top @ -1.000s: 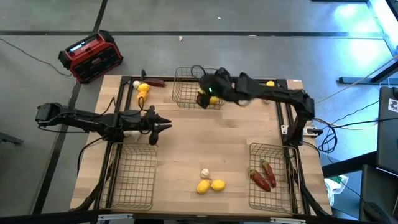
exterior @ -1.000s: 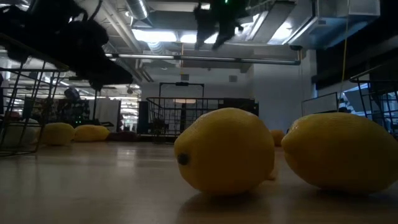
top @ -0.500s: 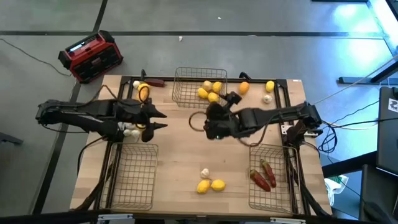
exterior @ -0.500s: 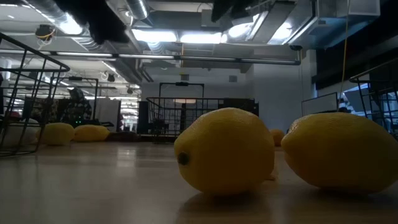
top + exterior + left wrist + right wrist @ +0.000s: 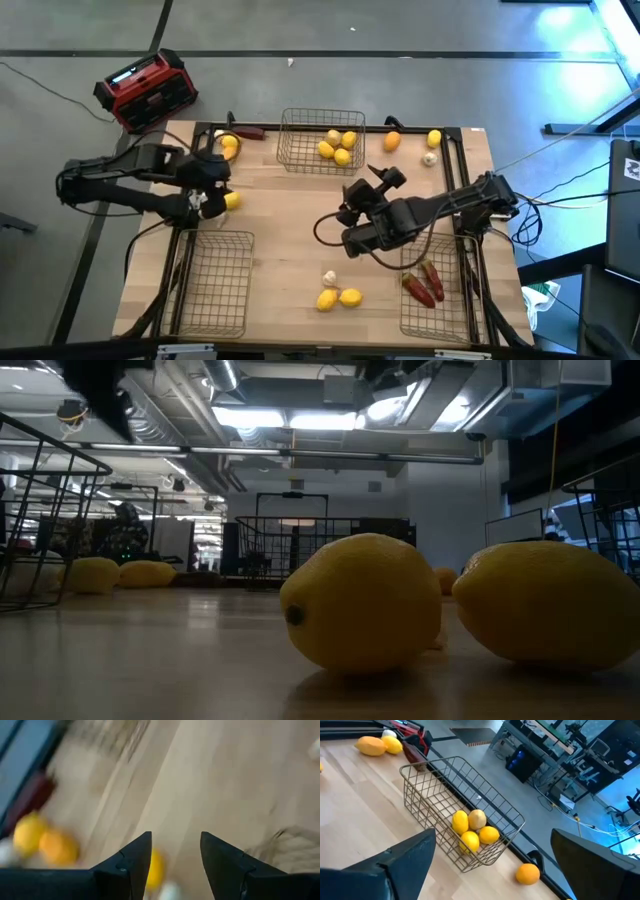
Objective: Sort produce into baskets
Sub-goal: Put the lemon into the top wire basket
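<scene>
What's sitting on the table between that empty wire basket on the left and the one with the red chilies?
From above, between the empty basket and the chili basket lie one garlic bulb and two lemons on bare wood.

No readable text, labels, brands or numbers anywhere in these views.

We see the table [image 5: 300, 230] from overhead; the low camera sits close behind 2 lemons [image 5: 362, 603]; high and right wrist views share the far basket [image 5: 465, 810].
</scene>
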Controlling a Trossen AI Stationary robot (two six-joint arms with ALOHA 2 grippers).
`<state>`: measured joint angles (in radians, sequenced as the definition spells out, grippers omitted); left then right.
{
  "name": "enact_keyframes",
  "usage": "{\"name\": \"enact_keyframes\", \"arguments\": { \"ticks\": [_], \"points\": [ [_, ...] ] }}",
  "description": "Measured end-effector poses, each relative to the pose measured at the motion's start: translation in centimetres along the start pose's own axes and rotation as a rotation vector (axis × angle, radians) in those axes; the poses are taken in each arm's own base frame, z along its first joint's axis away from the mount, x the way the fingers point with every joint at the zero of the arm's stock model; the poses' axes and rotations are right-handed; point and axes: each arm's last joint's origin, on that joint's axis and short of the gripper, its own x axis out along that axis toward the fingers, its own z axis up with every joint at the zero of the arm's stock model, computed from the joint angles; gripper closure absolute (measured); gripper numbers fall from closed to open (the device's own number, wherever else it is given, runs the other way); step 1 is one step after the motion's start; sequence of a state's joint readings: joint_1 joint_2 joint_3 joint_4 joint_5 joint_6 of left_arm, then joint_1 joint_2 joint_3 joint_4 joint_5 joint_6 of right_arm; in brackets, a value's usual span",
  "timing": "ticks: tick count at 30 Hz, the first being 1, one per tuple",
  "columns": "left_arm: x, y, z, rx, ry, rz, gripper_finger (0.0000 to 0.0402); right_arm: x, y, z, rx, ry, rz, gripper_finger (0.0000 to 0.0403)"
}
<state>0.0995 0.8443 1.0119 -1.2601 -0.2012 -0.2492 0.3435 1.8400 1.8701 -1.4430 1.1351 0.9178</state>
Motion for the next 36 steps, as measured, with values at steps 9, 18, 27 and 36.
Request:
{"name": "enact_keyframes", "arguments": {
  "ticks": [9,18,27,36],
  "points": [
    [3.8,0.2,0.5,0.021,0.428,0.128,0.0247,0.6,1.1,-0.4,-0.016,0.008,-0.01,0.0013],
    [6.7,0.5,0.6,0.102,0.585,0.138,0.0247,0.8,1.5,-0.7,-0.04,0.036,-0.002,0.0013],
    [8.6,1.8,-0.9,0.083,0.671,0.136,0.0247,0.8,1.5,-0.7,-0.045,0.029,-0.006,0.0013],
    [10.5,3.4,-1.3,0.035,0.787,0.134,0.0247,0.8,1.5,-0.7,-0.044,0.027,-0.007,0.0013]
  ]
}}
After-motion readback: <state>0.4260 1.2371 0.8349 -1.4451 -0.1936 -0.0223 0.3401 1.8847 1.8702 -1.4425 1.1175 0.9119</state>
